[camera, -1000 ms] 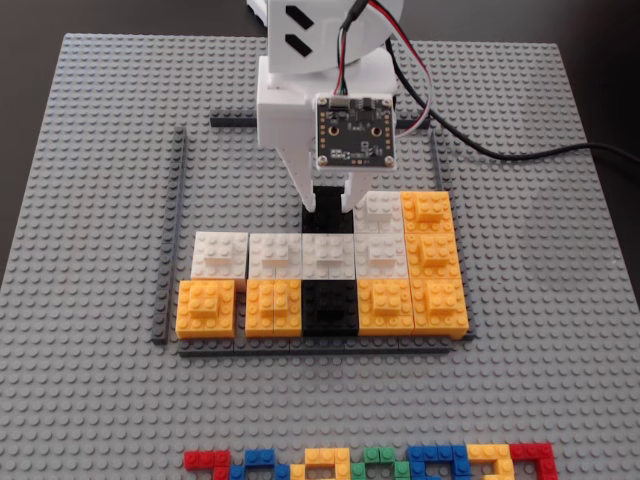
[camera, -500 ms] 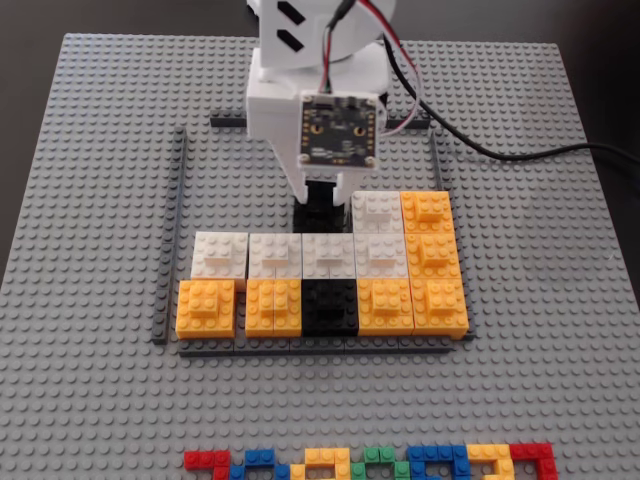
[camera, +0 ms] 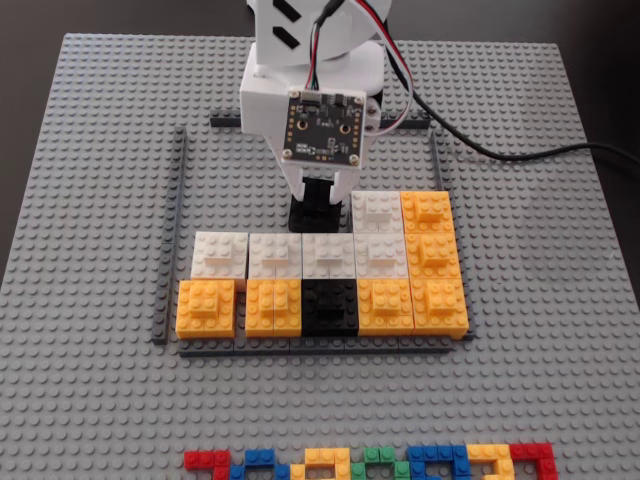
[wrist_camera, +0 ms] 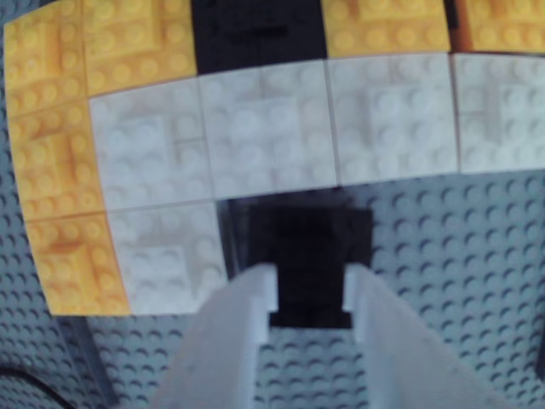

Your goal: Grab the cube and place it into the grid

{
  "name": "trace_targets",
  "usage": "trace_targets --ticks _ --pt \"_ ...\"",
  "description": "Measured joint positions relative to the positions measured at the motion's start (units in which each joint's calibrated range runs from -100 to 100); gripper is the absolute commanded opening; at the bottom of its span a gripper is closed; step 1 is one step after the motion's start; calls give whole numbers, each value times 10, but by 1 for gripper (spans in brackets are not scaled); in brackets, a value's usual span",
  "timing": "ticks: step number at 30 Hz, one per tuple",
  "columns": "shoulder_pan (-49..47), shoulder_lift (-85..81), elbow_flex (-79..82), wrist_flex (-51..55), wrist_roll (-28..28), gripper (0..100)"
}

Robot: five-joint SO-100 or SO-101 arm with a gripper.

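Fixed view: the white arm comes down from the top centre of the frame, its gripper [camera: 322, 192] low over the grey baseplate [camera: 90, 150]. Right under it sits the cube [camera: 322, 207], black, inside the grid [camera: 183, 200] at mid-frame, just left of a white block [camera: 378, 212] and just above the row of white blocks [camera: 300, 254]. Below that row runs a line of orange blocks [camera: 207, 307] with a second black block [camera: 329, 307] among them. Multicoloured bricks [camera: 370, 464] line the bottom edge.

Wrist view: the two white fingers [wrist_camera: 247, 298] rise from the bottom edge and sit on either side of the cube's [wrist_camera: 308, 243] raised top brick, clasping it. The cube stands at lower centre, just below the white blocks [wrist_camera: 272, 128], with a narrow gap between it and a white block [wrist_camera: 166, 256] to its left. Orange blocks [wrist_camera: 60, 170] fill the left side.
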Motion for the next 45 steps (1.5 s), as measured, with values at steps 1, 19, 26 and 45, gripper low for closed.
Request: trace_targets --ticks 1,19,26,45 --pt "-1 -2 0 0 -1 1" --pt "-17 -14 -4 -3 -10 3" --pt "-17 -14 4 -13 -15 4" --pt "-17 -14 22 -28 -15 10"
